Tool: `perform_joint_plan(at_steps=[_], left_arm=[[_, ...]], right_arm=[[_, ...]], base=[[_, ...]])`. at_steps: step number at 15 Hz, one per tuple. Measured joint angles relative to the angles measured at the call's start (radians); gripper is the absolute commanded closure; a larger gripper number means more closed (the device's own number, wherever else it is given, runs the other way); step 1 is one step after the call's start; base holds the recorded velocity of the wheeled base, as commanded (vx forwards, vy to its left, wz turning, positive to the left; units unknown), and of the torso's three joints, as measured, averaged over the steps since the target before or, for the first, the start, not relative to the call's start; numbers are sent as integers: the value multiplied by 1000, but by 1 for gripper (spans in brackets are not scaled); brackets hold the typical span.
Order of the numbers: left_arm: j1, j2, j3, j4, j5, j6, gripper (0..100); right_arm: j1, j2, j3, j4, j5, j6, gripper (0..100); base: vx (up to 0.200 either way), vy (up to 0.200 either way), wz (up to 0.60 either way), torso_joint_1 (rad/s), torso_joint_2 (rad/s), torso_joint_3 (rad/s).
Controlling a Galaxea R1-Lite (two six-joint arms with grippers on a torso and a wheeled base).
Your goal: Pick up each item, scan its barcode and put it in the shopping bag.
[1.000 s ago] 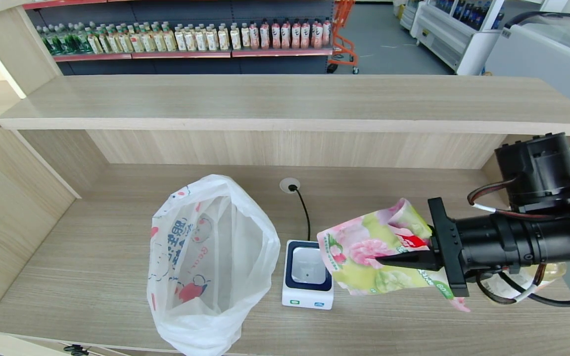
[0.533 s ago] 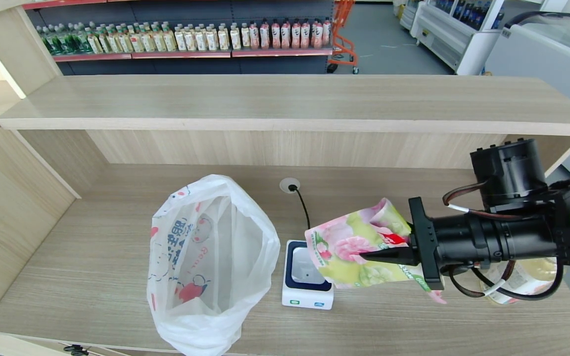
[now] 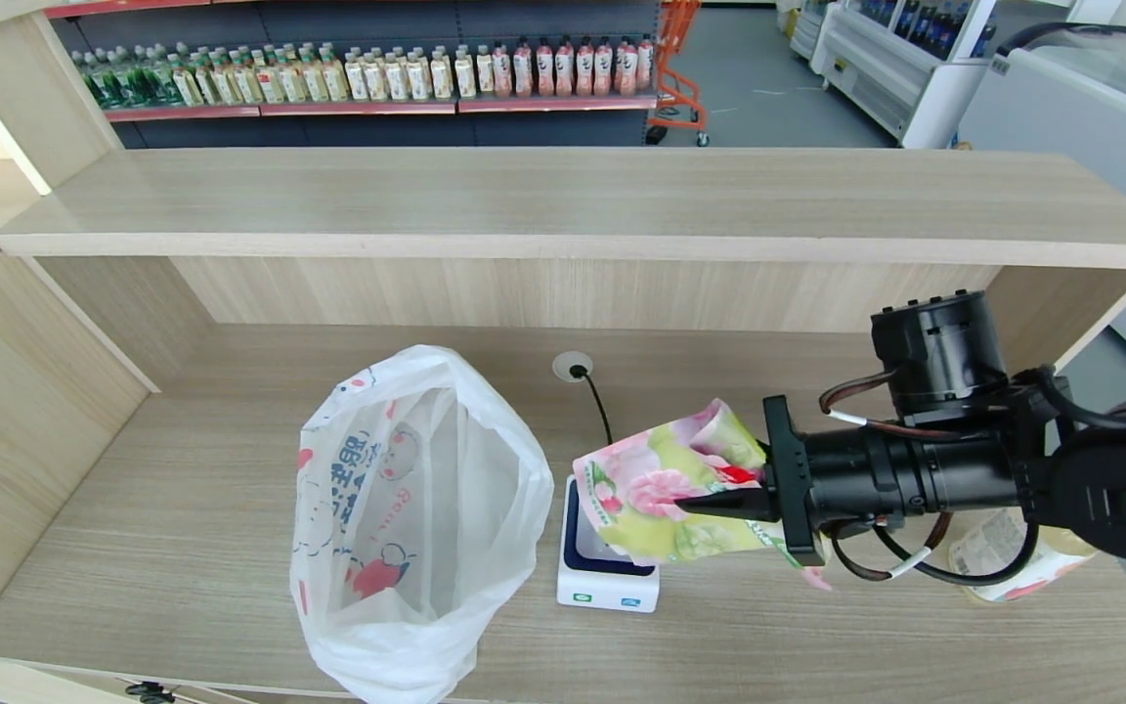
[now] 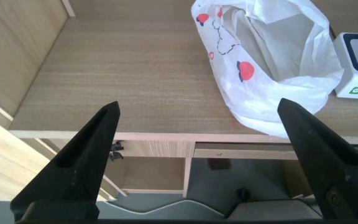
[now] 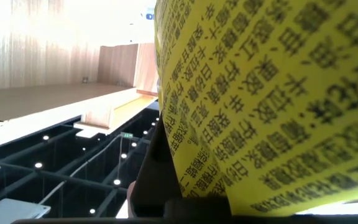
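We judge the floral pouch to be light, soft and crinkly, likely to flop or slip, so a firm pinch across one sealed end seems the safest hold. It is pink, green and yellow with printed roses, and its back is yellow with dense dark print. Our right gripper is clamped on it, holding it above the white scanner, just beside the open shopping bag. Our left gripper is spread wide and grasps nothing.

We note blue characters on the shopping bag. Dense black characters cover the yellow side of the pouch.
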Motion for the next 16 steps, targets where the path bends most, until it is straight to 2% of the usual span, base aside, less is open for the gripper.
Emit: perform_joint_plan(at_steps=[9,16], left_arm=[[0,0,0,0,0,0,0],[0,0,0,0,0,0,0]], right_arm=[[33,73,-19,-43,-63,-9,100],[34,75,-21,-44,-68,-8,100]], base=[[0,0,0,0,0,0],[0,0,0,0,0,0]])
